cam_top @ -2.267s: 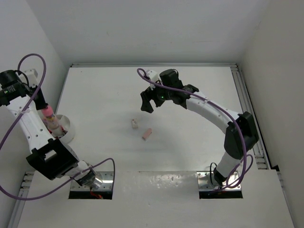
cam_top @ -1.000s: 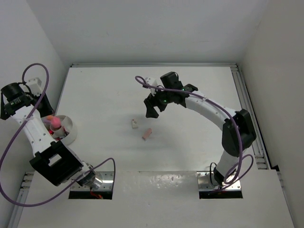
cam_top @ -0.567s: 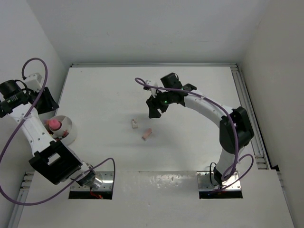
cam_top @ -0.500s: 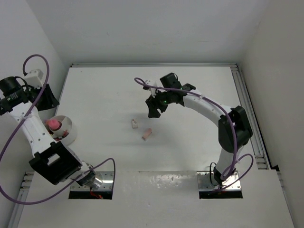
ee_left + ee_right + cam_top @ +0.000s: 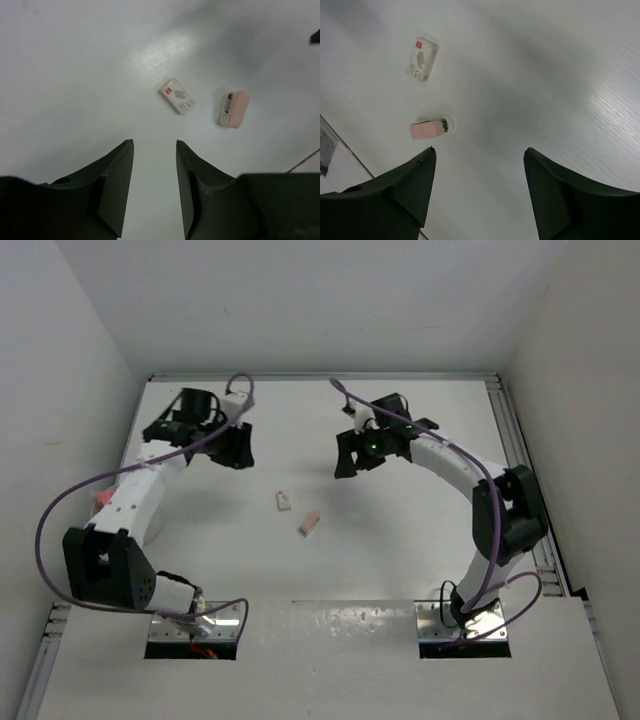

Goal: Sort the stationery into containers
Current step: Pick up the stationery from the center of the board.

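Observation:
Two small items lie mid-table: a whitish eraser (image 5: 284, 501) with a printed label and a pink stapler (image 5: 310, 522) just right of and nearer than it. My left gripper (image 5: 238, 450) hovers to their far left, open and empty; its wrist view shows the whitish eraser (image 5: 177, 95) and pink stapler (image 5: 234, 108) ahead of the fingertips. My right gripper (image 5: 347, 462) hovers to their far right, wide open and empty; its wrist view shows the whitish eraser (image 5: 423, 59) and pink stapler (image 5: 429, 128). The white tub and pink cup are mostly hidden behind my left arm; only a pink bit (image 5: 102, 497) shows.
A metal rail (image 5: 522, 480) runs along the table's right edge. White walls close in the left, back and right sides. Two base plates (image 5: 465, 625) sit at the near edge.
My left arm has swung from over the tub at the far left towards the table's middle. My right gripper has moved a little right and back, away from the eraser and stapler.

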Available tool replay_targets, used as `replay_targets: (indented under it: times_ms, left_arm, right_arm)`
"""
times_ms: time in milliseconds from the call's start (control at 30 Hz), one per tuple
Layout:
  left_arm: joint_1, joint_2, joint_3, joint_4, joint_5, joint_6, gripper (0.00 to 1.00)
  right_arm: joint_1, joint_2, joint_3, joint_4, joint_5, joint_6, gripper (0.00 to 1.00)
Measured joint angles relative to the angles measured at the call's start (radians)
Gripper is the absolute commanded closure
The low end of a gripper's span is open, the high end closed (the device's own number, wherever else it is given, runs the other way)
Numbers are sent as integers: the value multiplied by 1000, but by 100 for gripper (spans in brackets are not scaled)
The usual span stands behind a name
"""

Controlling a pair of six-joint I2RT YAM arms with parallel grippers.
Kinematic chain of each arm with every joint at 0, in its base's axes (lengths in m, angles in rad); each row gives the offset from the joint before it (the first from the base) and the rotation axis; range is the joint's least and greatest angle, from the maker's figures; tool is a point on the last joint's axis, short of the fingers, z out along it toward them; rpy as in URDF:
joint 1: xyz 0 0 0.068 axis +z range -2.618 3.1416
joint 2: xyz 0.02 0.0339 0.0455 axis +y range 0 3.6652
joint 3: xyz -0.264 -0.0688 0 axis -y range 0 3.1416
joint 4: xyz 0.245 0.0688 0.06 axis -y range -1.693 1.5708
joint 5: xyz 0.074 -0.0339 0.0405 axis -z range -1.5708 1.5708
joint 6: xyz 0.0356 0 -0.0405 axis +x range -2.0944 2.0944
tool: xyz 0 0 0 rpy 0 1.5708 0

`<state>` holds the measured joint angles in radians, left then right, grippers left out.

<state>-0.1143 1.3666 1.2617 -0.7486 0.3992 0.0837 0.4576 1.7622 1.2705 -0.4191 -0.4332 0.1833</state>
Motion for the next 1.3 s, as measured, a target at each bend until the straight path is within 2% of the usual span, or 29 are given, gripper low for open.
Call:
replay_targets:
  times_ms: [200, 400, 500, 567, 633, 767, 967, 1300]
  left_arm:
    - [-171, 232, -45, 35, -134, -158, 55]
    - [-348, 420, 95, 33, -370, -357, 48]
    - [-417, 465, 135, 37, -411, -420, 46]
    - [-447, 497, 153, 40, -426, -450, 40]
    - [-462, 534, 167, 39, -451, -472, 32]
    - [-467, 593, 172, 32, -502, -507, 27]
    - [-467, 600, 164, 43, -547, -535, 24]
    - [-467, 591, 121, 60, -546, -563, 21]
  right_arm:
    - [-93, -145, -105, 2, 8, 63, 29]
    - [-116, -203, -178, 14, 2, 82, 29]
    - [-132, -203, -183, 6, 1, 82, 29]
    - [-143, -203, -183, 6, -1, 82, 29]
    - [-154, -203, -183, 4, -6, 82, 29]
    - [-171, -203, -184, 4, -21, 85, 30]
    - [-180, -203, -186, 1, -44, 87, 30]
    - [-180, -198, -186, -2, -71, 87, 30]
